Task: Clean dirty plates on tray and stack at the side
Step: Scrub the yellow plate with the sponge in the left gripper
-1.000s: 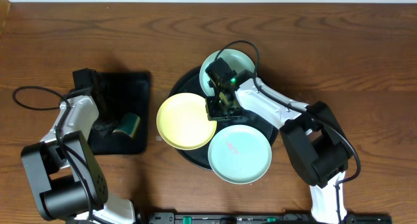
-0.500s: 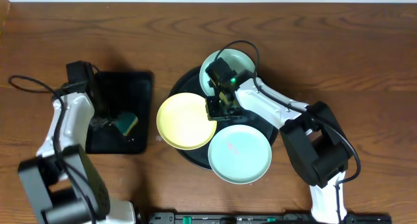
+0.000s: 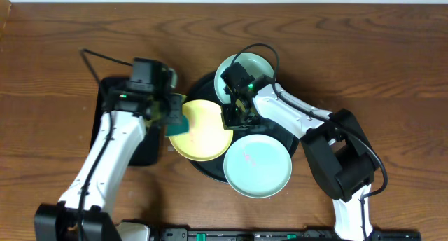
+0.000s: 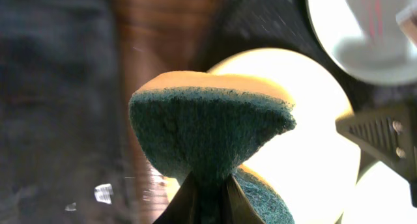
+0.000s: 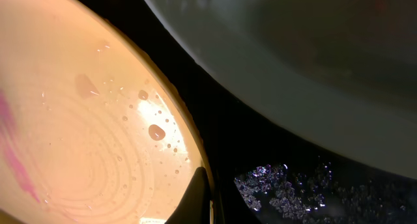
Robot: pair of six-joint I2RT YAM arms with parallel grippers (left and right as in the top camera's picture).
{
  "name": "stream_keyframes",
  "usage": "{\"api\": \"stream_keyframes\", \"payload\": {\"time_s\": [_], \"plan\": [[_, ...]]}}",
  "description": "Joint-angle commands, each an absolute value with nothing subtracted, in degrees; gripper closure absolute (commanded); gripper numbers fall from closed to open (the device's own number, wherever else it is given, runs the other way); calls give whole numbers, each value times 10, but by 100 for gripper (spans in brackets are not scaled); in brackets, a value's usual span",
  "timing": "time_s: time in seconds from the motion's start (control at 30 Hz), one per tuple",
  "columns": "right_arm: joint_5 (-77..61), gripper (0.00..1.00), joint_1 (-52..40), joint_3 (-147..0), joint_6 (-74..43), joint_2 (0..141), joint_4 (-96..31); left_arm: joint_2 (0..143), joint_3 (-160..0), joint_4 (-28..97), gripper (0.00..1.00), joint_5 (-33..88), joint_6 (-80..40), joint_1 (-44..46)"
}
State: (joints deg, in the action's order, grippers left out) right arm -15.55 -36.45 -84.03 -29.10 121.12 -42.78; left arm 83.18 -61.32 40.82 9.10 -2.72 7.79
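The round black tray [image 3: 204, 85] holds three plates: a yellow plate [image 3: 199, 132] at the left, a mint plate [image 3: 253, 67] at the back and a mint plate [image 3: 257, 165] at the front. My right gripper [image 3: 228, 119] is shut on the yellow plate's right rim [image 5: 85, 120], one finger [image 5: 199, 198] on its wet inner face. My left gripper [image 3: 170, 112] is shut on a green and yellow sponge [image 4: 208, 129] and holds it over the yellow plate's left edge [image 4: 313, 120]. The sponge also shows in the overhead view [image 3: 177, 122].
A smaller black rectangular tray [image 3: 103, 122] lies left of the round tray, partly under my left arm. Wet speckles show on the round tray's floor [image 5: 293, 185] between the plates. Bare wooden table [image 3: 364, 52] lies at the back and right.
My left arm has lifted the sponge off the rectangular tray and swung right to the yellow plate's left edge. The right gripper and the plates have not moved.
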Motion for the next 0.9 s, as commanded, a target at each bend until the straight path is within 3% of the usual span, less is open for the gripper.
{"api": "stream_keyframes", "payload": {"time_s": [0.0,0.37,0.5,0.63,0.73,0.77,0.87], "plan": [[-110,99,-354,-836,-287,1214,-441,882,-623,418,93,94,-66,109],[-110,99,-354,-836,-287,1214,-441,1002,-621,415,93,97,-143,154],[-110,99,-354,-836,-287,1214,-440,1003,-621,392,93,188,-136,158],[-110,99,-354,-836,-287,1214,-439,1003,-621,357,93,194,-134,158],[-110,99,-354,-836,-287,1214,-439,1003,-622,344,93,124,-154,158],[-110,99,-354,-836,-287,1214,-439,1003,-623,351,92,25,-205,158],[-110,99,-354,-836,-287,1214,-439,1003,-633,385,93,-99,-259,158]]}}
